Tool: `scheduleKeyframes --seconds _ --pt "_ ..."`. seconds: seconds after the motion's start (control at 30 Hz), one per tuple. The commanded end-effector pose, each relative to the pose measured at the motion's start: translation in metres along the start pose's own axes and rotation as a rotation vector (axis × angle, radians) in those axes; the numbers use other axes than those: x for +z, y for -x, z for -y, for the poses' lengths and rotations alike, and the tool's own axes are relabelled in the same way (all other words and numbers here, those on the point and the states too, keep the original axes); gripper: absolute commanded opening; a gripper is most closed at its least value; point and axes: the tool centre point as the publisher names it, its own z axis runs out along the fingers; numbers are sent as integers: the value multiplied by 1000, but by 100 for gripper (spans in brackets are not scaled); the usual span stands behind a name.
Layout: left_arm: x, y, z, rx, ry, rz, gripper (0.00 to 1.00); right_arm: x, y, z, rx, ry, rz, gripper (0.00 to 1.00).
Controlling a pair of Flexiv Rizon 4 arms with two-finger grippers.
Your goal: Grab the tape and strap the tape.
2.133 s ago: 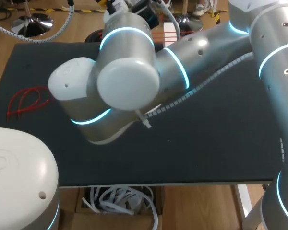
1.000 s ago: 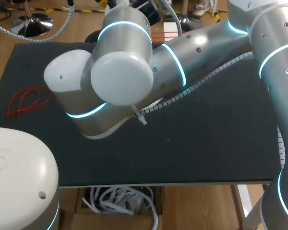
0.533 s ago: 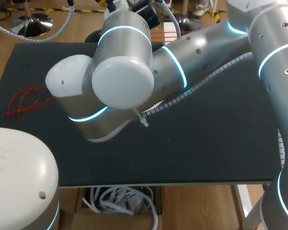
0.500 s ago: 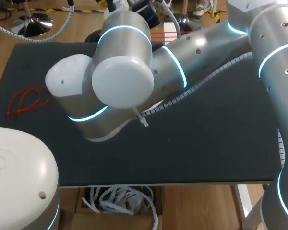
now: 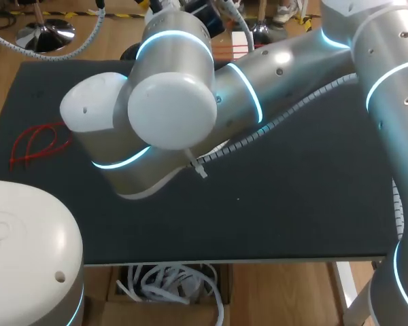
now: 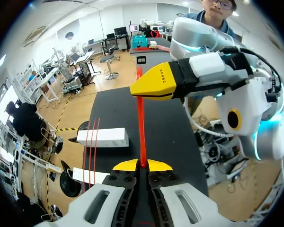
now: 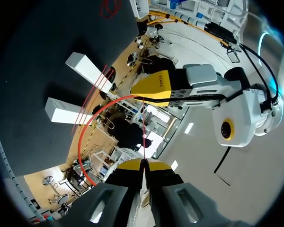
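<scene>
Now, left end effector: its two yellow tips are pressed together on one end of the red tape, one tip on each side
right end effector: its yellow tips are squeezed together too, and the same tape comes out from between them
red tape: a thin red strip, up in the air above the worktop; it runs straight from one end effector to the other, and in the right wrist view part of it bends out to one side in a big round loop
how they face: the two end effectors point crosswise to each other, a little apart, with only the tape between them
right arm: it comes in from the right and reaches past the middle of the worktop; its big round joint hides both end effectors in the head view
left arm: a big white part of it shows at the near left corner
white blocks: two long blocks, apart from each other, by the far edge of the worktop
thin red strips: a few of them lie side by side across both blocks, like a bridge
loose red bundle: more red strips lie in a heap on the left side of the worktop, well apart from the blocks
</scene>
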Motion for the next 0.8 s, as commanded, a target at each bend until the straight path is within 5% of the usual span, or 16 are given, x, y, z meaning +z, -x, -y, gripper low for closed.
scheduleKeyframes --seconds 0.03,0.8 --pt "-1 0 0 -1 3 0 0 0 1 0 -6 0 -4 0" --pt "-1 0 0 -1 3 0 0 3 0 3 -5 5 -18 0"
